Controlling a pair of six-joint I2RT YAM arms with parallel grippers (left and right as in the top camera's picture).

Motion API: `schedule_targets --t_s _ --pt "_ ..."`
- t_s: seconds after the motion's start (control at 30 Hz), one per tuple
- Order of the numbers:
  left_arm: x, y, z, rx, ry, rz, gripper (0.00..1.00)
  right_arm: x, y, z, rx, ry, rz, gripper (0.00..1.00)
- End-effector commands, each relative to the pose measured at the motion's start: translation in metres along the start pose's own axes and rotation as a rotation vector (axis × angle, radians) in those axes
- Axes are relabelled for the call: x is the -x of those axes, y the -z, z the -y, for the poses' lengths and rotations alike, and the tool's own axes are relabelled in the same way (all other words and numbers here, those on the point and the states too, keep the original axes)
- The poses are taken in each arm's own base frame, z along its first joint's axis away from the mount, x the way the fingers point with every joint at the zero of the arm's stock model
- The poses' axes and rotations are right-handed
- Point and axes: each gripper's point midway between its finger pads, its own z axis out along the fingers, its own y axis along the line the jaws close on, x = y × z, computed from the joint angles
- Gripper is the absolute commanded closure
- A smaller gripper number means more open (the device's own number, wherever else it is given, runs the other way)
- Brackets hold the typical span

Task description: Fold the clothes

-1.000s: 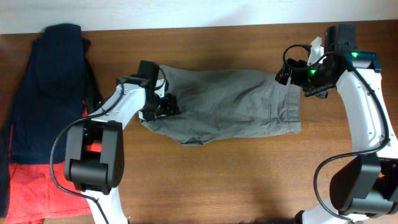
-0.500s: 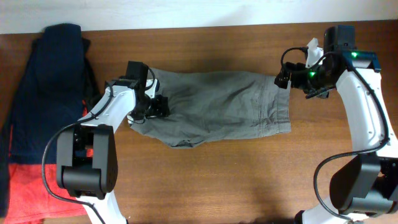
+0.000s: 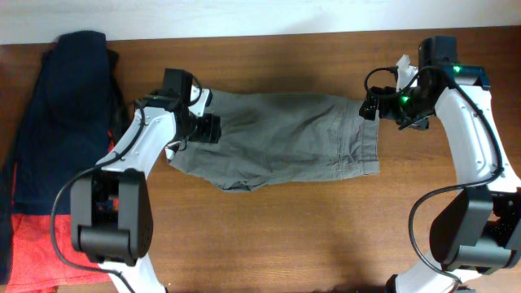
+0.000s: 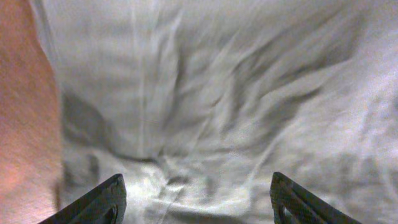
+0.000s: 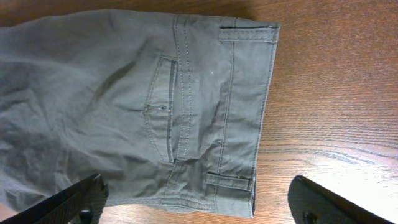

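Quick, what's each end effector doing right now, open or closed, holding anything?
Left end effector: open, over the grey shorts, holding nothing.
Right end effector: open, over the waistband, holding nothing.

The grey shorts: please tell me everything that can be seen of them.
The grey shorts look like creased cotton. They lie flat, spread lengthwise on the wooden table, waistband at the right end with belt loops and a stitched pocket beside it. The open left gripper and open right gripper hang over their ends; contact cannot be told.
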Motion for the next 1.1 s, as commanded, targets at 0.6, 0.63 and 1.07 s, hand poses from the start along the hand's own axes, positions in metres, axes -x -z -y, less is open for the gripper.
schedule_targets --t_s 0.6,0.63,1.07 --pt "0.006 -0.022 -0.031 0.222 -0.078 -0.015 0.99 -0.009 -0.027 0.010 -0.021 0.004 -0.021 0.47" --pt "0.006 -0.022 -0.032 0.231 -0.077 -0.018 0.99 -0.009 -0.030 0.011 -0.021 0.005 -0.020 0.46" --pt "-0.013 -0.033 -0.044 0.279 -0.069 -0.082 1.00 -0.024 -0.069 0.046 0.037 -0.084 0.021 0.29"
